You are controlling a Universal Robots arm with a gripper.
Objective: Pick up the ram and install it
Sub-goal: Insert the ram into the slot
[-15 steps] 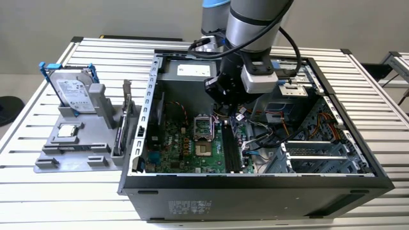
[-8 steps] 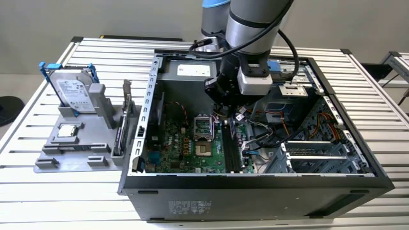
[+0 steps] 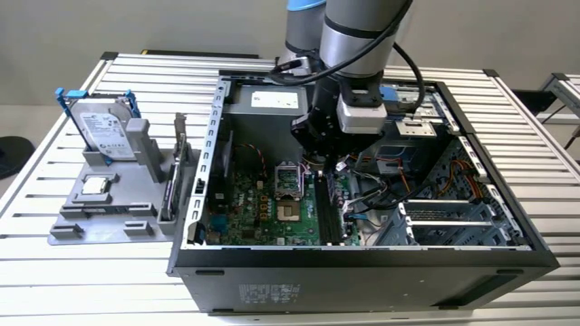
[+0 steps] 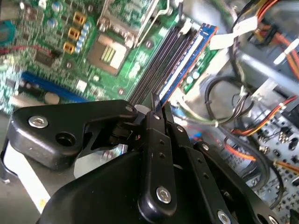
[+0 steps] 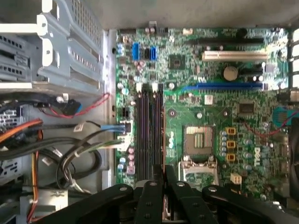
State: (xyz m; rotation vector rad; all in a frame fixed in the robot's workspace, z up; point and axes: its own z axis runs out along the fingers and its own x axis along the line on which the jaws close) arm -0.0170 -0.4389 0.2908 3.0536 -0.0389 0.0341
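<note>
— Step check: where do we stand with the slim greenish-blue circuit-board ram stick [image 4: 189,58]?

— We judge it to be the install step. The black two-fingered gripper [image 4: 156,109] has its tips pressed together on the stick, pinching its near end edge-on, down inside the open black steel computer case [image 3: 363,285].

— And where is the stick, taking the square silver processor socket [image 5: 198,142] as our mark?

— Just beside the socket, running along the bank of long black memory slots [image 5: 149,130] that lies between the socket and the bundle of grey and orange cables [image 5: 70,158]. We cannot tell which slot it is over, or whether its lower edge is touching a slot or apart from it.

— What does the next move call for, as we see it?

— In our judgement, a stick held parallel to one slot and upright, then pressure straight down and even along its length; any tilt could jam it against the slot walls.

— Counts?

— One ram stick, one gripper, one socket. We count three dark slots for certain, possibly a fourth. Well away from the socket, outside the case, stands one silver hard drive in a blue frame [image 3: 104,132].
</note>
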